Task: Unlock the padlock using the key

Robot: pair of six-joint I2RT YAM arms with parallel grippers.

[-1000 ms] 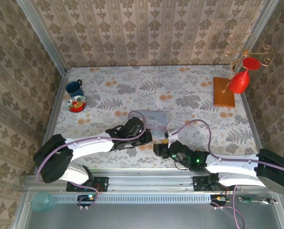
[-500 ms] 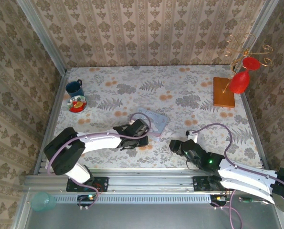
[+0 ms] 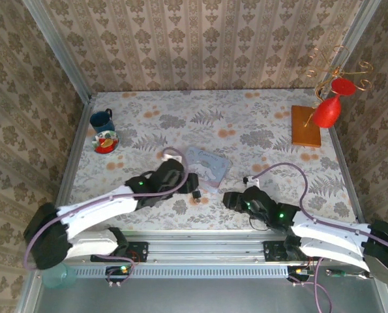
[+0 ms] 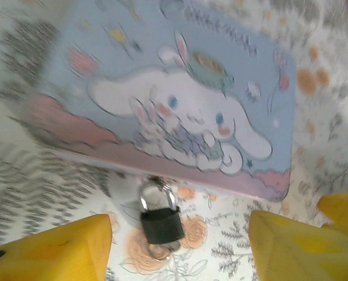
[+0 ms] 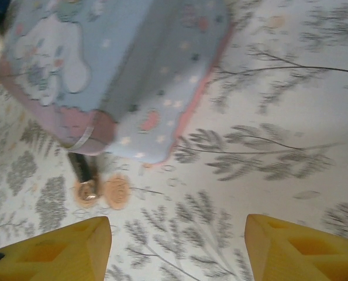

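My left end effector (image 3: 185, 184) reaches out low over the counter (image 3: 259, 117), just left of the tin box (image 4: 179, 88). Its fingers are wide apart and hold nothing. The padlock (image 4: 160, 222) lies flat at the box's near edge. Its loop hooks on there, I think to keep the box shut. Near the box's right side, my right end effector (image 5: 178, 234) hangs low, released and empty too.

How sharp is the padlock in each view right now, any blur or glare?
Left wrist: the padlock is fairly readable, shackle and body distinct, while the tin box above it smears toward its left edge. Right wrist: softer throughout, the padlock a dark smudge at the box's corner. Top external: sharp, evenly lit, no glare, but the padlock is tiny.
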